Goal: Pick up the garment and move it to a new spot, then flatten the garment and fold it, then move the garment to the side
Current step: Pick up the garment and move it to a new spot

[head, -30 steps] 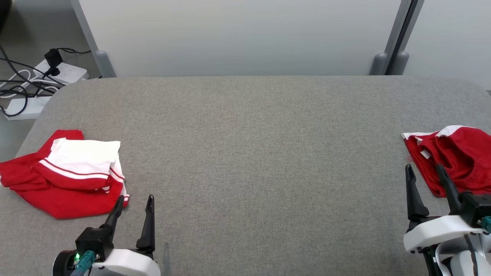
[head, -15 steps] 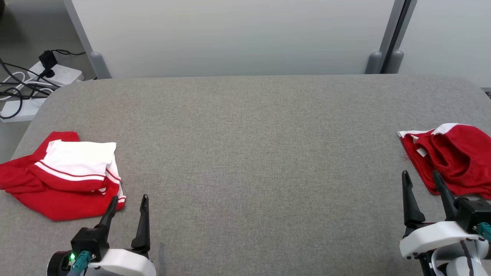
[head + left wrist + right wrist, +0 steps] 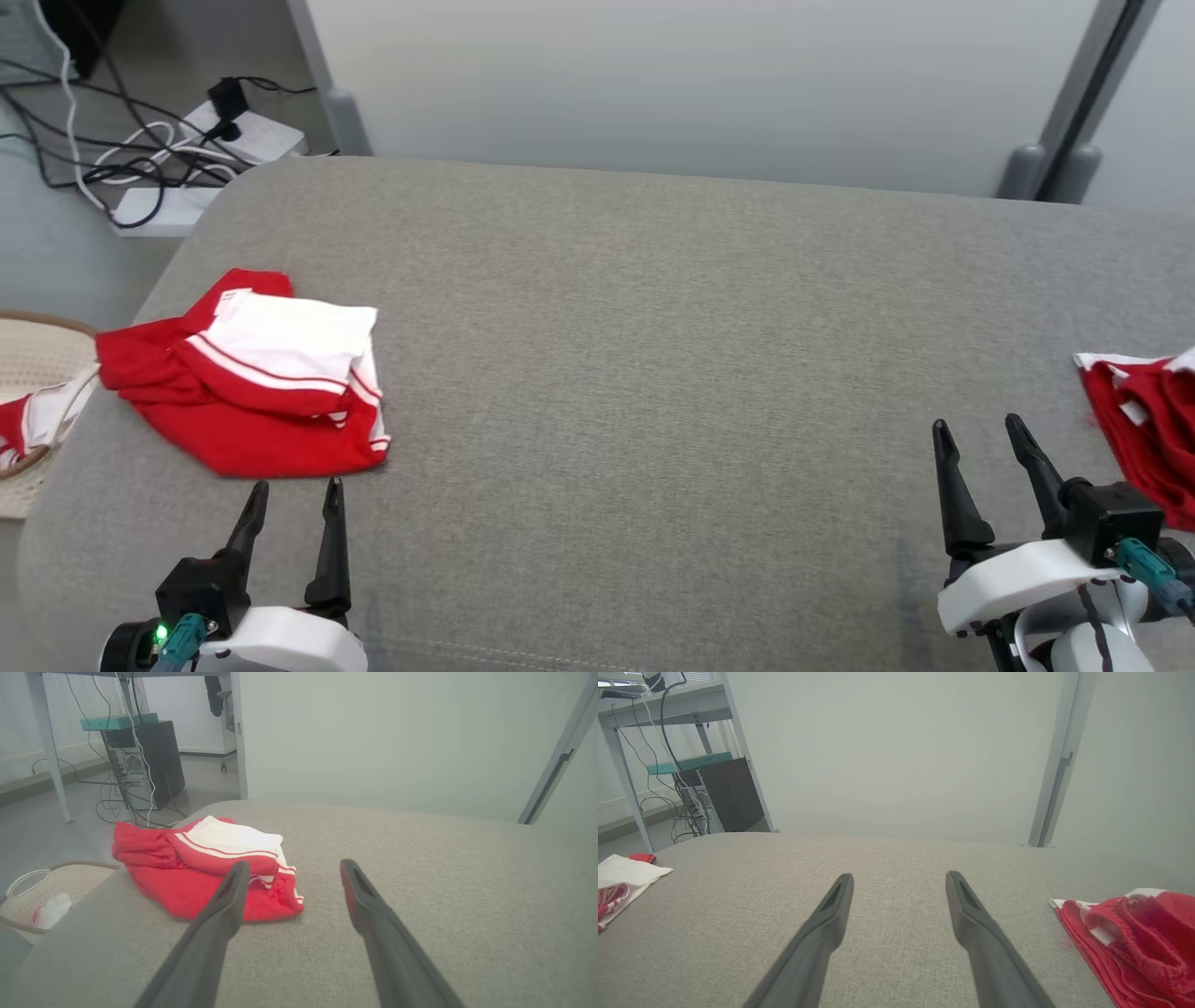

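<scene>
Head view: the grey surface (image 3: 653, 355) carries a loosely folded red-and-white garment (image 3: 252, 392) at nine o'clock, near its rounded edge, with a white panel and red stripes uppermost. The left hand (image 3: 296, 485) sits at seven o'clock, fingers parted and empty, with its tips just short of the garment's near hem. The right hand (image 3: 976, 423) sits at five o'clock, likewise released and holding nothing. A second red garment (image 3: 1144, 439), crumpled, lies at three o'clock near the right hand, cut off by the frame edge. Off the surface, a woven basket (image 3: 28, 373) holding cloth stands at nine o'clock. Cables and a power strip (image 3: 247, 131) lie on the floor at eleven o'clock.
</scene>
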`<state>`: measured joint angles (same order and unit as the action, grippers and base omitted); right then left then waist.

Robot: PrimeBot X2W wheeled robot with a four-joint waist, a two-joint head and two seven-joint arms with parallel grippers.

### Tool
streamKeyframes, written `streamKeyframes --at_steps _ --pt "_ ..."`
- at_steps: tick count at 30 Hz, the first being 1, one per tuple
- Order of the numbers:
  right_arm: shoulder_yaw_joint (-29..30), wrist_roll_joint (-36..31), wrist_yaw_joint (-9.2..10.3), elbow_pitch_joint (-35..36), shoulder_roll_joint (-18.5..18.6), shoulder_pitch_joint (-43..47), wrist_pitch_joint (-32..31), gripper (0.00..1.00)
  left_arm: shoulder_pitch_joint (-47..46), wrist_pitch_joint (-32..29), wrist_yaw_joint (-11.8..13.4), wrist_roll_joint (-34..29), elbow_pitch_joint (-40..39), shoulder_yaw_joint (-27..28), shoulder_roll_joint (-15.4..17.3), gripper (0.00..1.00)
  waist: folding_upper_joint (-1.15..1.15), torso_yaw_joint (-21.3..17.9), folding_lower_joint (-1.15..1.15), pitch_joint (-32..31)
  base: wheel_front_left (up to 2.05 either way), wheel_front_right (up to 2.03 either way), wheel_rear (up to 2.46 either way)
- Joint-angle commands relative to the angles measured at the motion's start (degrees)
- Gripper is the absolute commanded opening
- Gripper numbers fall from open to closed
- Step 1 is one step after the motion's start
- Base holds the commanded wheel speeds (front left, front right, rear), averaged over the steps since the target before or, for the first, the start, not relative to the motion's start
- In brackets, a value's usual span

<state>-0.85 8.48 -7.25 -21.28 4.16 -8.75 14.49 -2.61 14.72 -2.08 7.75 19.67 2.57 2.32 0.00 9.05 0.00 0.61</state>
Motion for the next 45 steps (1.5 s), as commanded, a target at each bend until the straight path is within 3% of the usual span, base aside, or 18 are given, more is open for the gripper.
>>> streamKeyframes --at_steps 1,11,18,22,27,33,45 --pt "-2.0 -0.1 -0.24 1.2 0.4 -1.9 0.5 1.00 -1.7 0.3 0.6 0.3 -1.2 2.5 0.6 1.00 0.00 3.3 0.00 0.7 0.00 0.00 0.00" --pt "-4.6 -0.1 -0.24 0.7 0.4 -3.6 0.5 1.00 -1.5 0.3 1.1 1.0 -0.6 5.7 0.6 1.00 0.00 13.3 0.00 2.5 0.00 0.00 0.00" --pt "-6.6 -0.3 -0.24 -0.2 0.6 -4.7 0.5 1.00 -2.1 0.3 0.3 2.9 1.0 7.3 0.6 1.00 0.00 16.0 0.00 4.5 0.00 0.00 0.00" --pt "-7.2 -0.4 -0.24 -0.7 1.2 -6.0 0.5 1.00 -4.5 0.3 -1.9 4.2 2.5 8.3 0.6 1.00 0.00 15.6 0.00 6.1 0.00 0.00 0.00" --pt "-7.5 -0.9 -0.24 -0.8 2.1 -7.5 0.5 1.00 -9.7 0.3 -4.1 4.9 5.3 8.9 3.0 1.00 0.00 14.3 0.00 8.4 0.00 0.00 0.00" --pt "-8.2 -1.3 -0.24 -0.6 2.8 -10.1 0.3 1.00 -21.1 0.3 -5.3 7.2 13.3 6.0 10.8 1.00 0.00 10.7 0.00 13.1 0.00 0.00 0.00" --pt "-8.5 -2.0 -0.24 0.9 3.5 -13.4 -0.4 1.00 -33.4 -3.8 -5.4 24.7 23.2 -6.8 20.9 1.00 0.00 4.2 0.00 20.2 0.00 0.00 0.00"
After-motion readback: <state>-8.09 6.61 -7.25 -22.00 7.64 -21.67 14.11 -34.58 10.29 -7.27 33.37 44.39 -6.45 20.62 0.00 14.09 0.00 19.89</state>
